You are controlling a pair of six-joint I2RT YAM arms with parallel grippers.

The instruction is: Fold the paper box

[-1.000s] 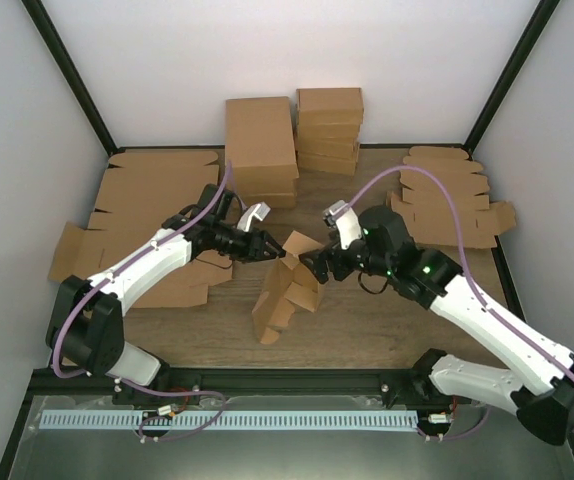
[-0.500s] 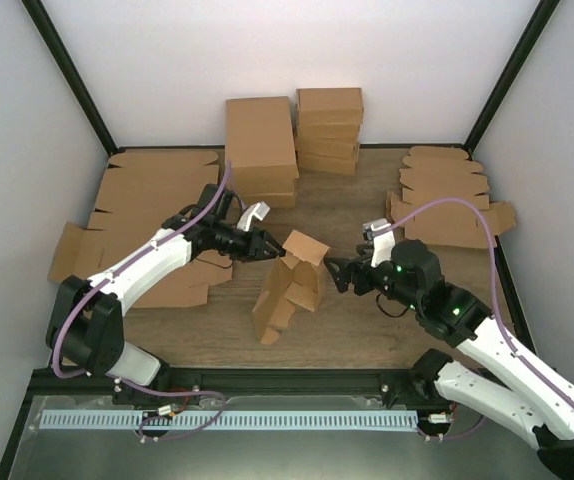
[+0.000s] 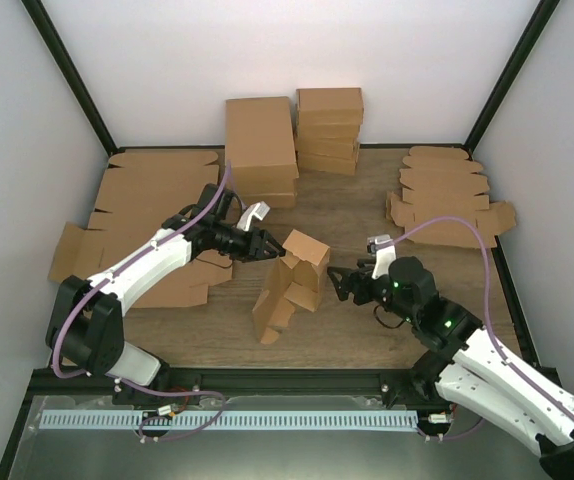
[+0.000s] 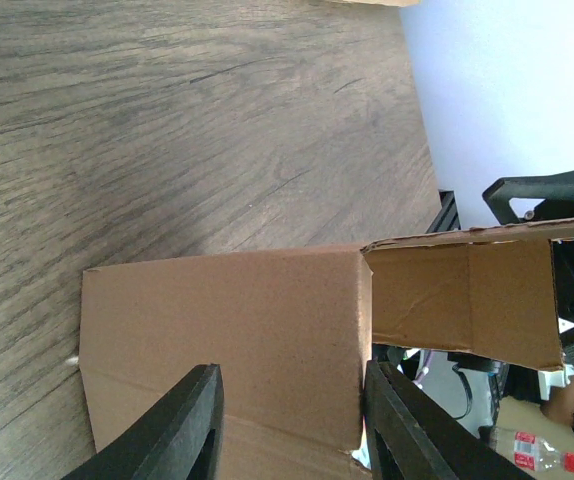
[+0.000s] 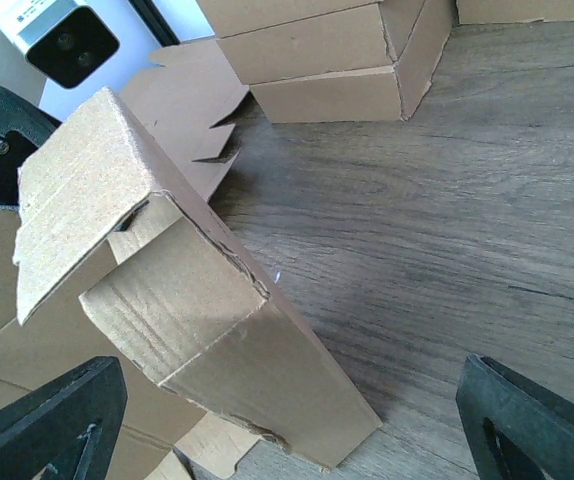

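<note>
Left end effector [image 3: 279, 252] on paper box [image 3: 289, 285], contact obscured.

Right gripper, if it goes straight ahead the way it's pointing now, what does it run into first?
Most likely the paper box. The right gripper points left at the box's near side, fingers spread wide, with a small gap between them and the cardboard. Its exact height against the box is hard to judge.

Bright, even light from overhead — the back wall [image 3: 287, 60] washes out near white, shadows on the table [image 3: 367, 210] are soft — both wrist views sharp
</note>
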